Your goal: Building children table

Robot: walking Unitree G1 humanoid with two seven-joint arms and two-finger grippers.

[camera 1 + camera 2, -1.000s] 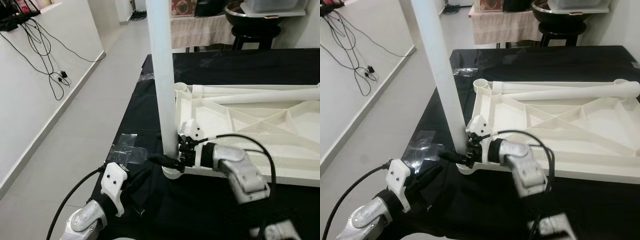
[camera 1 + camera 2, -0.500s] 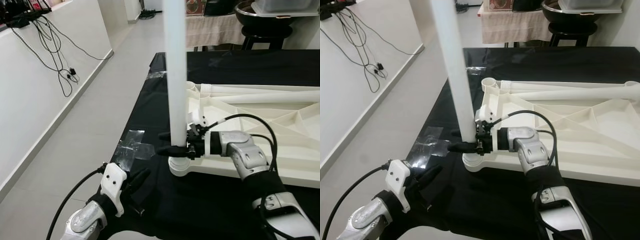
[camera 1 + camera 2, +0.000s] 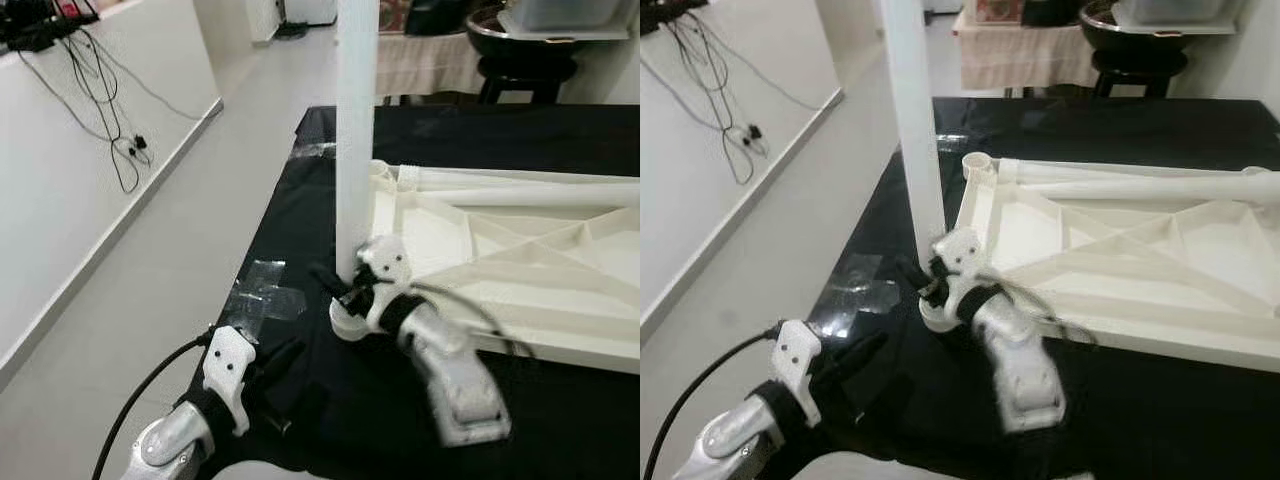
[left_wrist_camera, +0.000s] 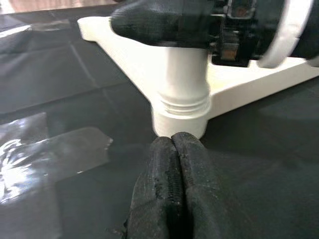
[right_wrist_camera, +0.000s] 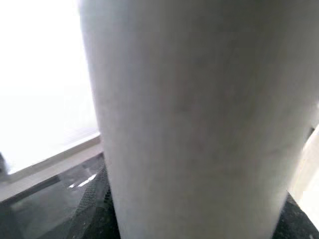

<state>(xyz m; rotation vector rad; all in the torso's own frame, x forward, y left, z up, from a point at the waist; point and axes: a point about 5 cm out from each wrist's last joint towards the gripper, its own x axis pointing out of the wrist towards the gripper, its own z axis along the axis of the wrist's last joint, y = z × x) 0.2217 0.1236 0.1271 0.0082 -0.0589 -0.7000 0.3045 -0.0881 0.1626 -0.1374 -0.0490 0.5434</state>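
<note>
Leg (image 3: 356, 130) upright in tabletop (image 3: 520, 270) socket, right hand (image 3: 345, 285) clamping it; left hand (image 4: 172, 164) closed, empty.

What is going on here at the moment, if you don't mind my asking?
The robot is putting together a white plastic children's table. The tabletop lies upside down on a black cloth, and one white leg stands upright in its near corner socket. The right pincer is around the base of that leg. The left pincer is shut and empty, low on the cloth just short of the socket. More legs lie along the far edge of the tabletop.
</note>
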